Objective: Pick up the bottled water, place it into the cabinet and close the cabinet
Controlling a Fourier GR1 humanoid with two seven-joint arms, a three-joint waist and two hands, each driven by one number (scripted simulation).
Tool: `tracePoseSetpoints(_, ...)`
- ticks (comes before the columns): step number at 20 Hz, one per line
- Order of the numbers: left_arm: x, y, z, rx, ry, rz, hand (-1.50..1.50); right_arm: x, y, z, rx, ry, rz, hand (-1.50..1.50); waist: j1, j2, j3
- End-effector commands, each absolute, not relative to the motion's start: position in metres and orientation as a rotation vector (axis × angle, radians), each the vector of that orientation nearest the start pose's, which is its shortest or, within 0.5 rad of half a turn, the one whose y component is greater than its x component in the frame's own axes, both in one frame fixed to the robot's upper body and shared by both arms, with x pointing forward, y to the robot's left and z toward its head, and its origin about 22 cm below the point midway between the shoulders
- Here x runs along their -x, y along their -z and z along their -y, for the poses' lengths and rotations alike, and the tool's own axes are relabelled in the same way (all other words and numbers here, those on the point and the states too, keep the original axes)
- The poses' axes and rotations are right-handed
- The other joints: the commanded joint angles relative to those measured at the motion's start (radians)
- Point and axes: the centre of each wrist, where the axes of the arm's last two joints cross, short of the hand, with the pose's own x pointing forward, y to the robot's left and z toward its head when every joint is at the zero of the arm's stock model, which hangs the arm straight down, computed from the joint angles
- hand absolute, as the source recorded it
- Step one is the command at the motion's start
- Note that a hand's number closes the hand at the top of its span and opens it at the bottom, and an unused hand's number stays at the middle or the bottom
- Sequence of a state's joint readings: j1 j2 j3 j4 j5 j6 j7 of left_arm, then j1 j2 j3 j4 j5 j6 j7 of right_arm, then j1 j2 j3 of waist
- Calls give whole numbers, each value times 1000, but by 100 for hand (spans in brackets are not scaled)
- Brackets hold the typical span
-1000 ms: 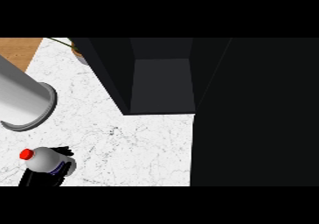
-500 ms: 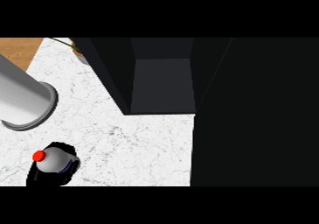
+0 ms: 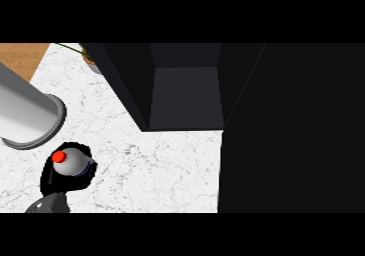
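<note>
The bottled water [image 3: 71,164], a grey bottle with a red cap, is seen from above at the lower left over the white marble counter [image 3: 163,170]. My left hand [image 3: 53,179] is shut on it, black fingers curled round its sides, with a bit of grey wrist below. The dark cabinet [image 3: 186,97] stands open at the top middle, up and to the right of the bottle. Its dark door [image 3: 296,130] fills the right side. My right hand does not show.
A big grey cylinder [image 3: 19,117] slants in from the left edge just above the bottle. A potted plant [image 3: 87,56] sits at the counter's far edge beside the cabinet. Wood [image 3: 15,57] shows beyond the counter's left edge.
The hand with the bottle has moved up and to the right, toward the cabinet. The grey cylinder and the cabinet have not moved.
</note>
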State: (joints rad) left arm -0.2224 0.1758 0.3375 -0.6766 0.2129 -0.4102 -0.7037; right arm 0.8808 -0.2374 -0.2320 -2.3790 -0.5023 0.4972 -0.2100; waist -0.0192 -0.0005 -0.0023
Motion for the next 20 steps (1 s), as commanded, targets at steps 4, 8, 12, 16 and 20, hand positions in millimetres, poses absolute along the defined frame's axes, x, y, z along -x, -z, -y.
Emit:
tracePoseSetpoints(4,-256,111,-295,258,-223,1723,150,-27,-148,299,-209,-122,1912,-150,12,-6,2)
tracePoseSetpoints(8,-278,83,-259,276,-172,1762,150,-30,-144,305,-207,-106,1911,-150,17,-7,3)
tracePoseSetpoints(12,-286,64,-228,327,-132,1735,150,-33,-148,308,-202,-117,1906,-150,20,-5,2)
tracePoseSetpoints(16,-282,49,-198,315,-147,1737,150,-28,-147,313,-212,-119,1902,-150,9,-7,2)
tracePoseSetpoints(20,-297,26,-161,260,-97,1773,150,-33,-146,313,-227,-137,1901,-150,2,-2,1)
